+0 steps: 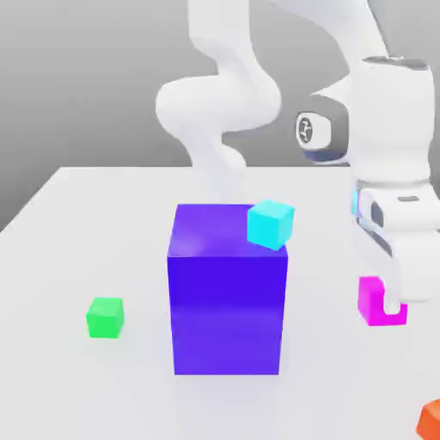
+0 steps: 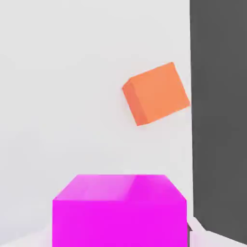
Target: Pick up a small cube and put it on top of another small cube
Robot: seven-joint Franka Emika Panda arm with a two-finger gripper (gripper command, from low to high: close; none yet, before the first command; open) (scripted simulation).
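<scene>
Gripper (image 1: 394,302) clenched on the pink cube (image 1: 373,302), jaws flanking it, well right of the blue block (image 1: 228,301).

Magenta cube (image 1: 373,301) and green cube (image 1: 105,317) well apart.

Your arm (image 1: 225,94) rises from the far side of the table, bends in a thick white loop, then arches over toward the exterior view's right; your wrist (image 1: 391,120) hangs there with the hand pointing straight down; your gripper (image 1: 391,301) sits well above the table, its fingers drawn in tight on the pink cube (image 1: 375,301); one white finger (image 1: 397,301) covers part of that cube's front.
</scene>
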